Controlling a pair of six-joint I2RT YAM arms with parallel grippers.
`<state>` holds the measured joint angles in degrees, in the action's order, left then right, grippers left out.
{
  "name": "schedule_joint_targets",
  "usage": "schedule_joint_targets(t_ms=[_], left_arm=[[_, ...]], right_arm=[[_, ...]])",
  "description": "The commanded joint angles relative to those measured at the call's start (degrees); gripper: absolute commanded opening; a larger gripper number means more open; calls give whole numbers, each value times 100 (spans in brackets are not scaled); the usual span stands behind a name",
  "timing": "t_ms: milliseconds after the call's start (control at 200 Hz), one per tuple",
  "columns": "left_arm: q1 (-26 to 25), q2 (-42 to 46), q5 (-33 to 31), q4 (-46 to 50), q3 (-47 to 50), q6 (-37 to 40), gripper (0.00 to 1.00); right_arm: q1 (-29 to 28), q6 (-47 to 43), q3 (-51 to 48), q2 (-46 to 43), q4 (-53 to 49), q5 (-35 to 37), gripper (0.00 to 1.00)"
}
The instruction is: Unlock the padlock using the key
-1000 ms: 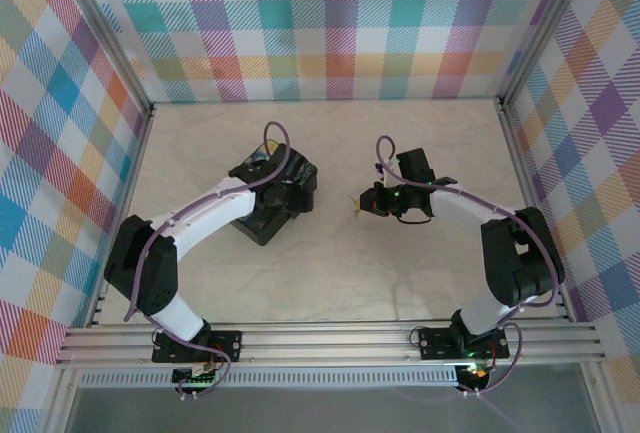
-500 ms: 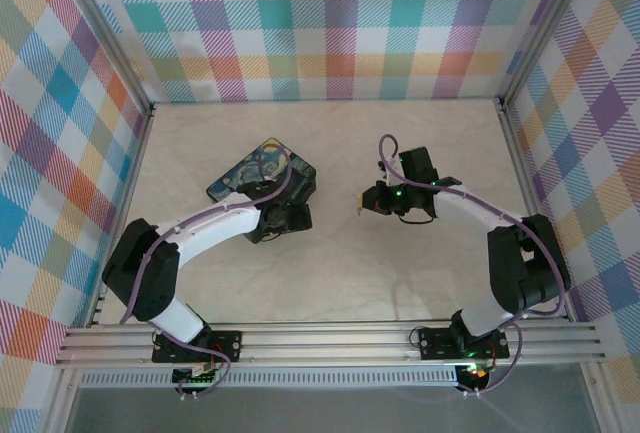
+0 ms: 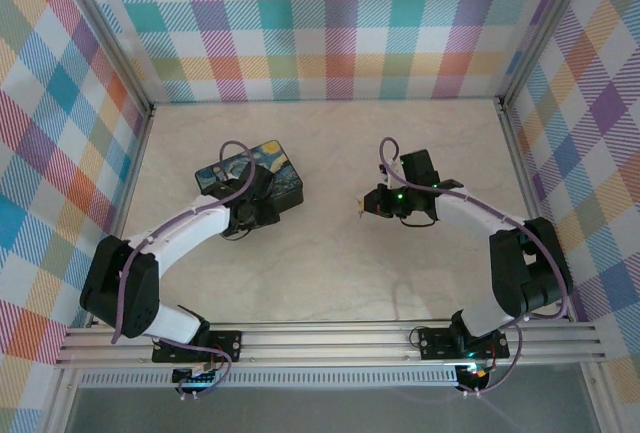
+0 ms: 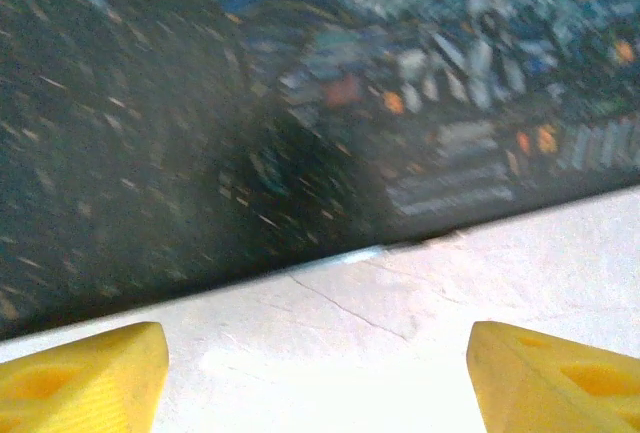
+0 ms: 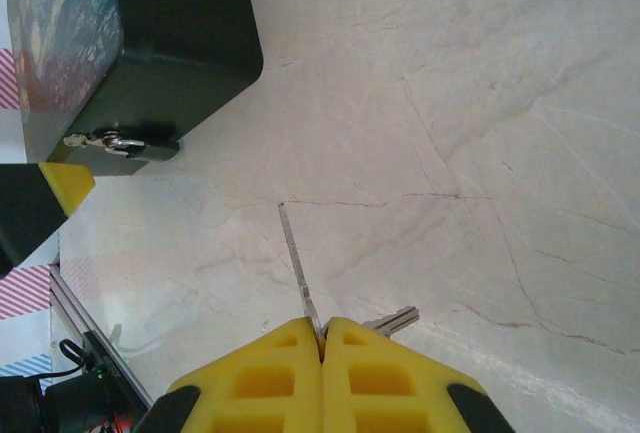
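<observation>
Top view, box point(image 3: 250, 173): dark with a blue-and-yellow painted lid. It sits on the pale table point(image 3: 330, 273) at about 10 o'clock from the table's middle, with plaid walls point(image 3: 320, 23) on three sides.
Top view, left gripper point(image 3: 262, 205): right at the box's 6 o'clock side. Its wrist and cable overlap the lid's near edge.
Top view, right gripper point(image 3: 366, 203): at the box's 3 o'clock and well apart from it, pointing toward 9 o'clock.
Left wrist view, left gripper point(image 4: 315, 383): spread wide, with nothing between the yellow fingertips point(image 4: 80, 378). The box's blurred painted lid blocks the whole upper half.
Right wrist view, right gripper point(image 5: 322, 338): clamped tight on the key point(image 5: 296, 253), whose thin blade is edge-on and points to 12 o'clock. A second key point(image 5: 395, 321) pokes out at 3 o'clock.
Right wrist view, padlock point(image 5: 110, 140): tiny with a silvery shackle, at the box's lower edge, 10 o'clock from the key. Bare table lies between them, and a yellow finger point(image 5: 66, 181) of the left gripper is just below it.
</observation>
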<state>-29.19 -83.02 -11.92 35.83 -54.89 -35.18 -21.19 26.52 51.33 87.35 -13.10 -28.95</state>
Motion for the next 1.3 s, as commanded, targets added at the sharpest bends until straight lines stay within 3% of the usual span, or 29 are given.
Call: schedule_joint_targets(t_ms=[0, 190, 365, 745, 1295], left_arm=[[-254, -203, -329, -28, 8, -276, 78], [-569, -627, -1327, -638, 107, -784, 76], [-588, -1033, -1758, -1091, 76, -1155, 71], [-693, -1541, -2268, -1825, 166, -1157, 56], [-693, -1793, -2282, -2342, 197, -1073, 34]], right_arm=[[-22, -13, -91, -149, 69, -28, 0], [-60, 29, -149, -156, 179, -128, 0], [-69, 1, -176, -192, 204, -110, 0], [-69, -66, -461, -359, 270, -24, 0], [-69, 28, -611, -405, 380, -49, 0]])
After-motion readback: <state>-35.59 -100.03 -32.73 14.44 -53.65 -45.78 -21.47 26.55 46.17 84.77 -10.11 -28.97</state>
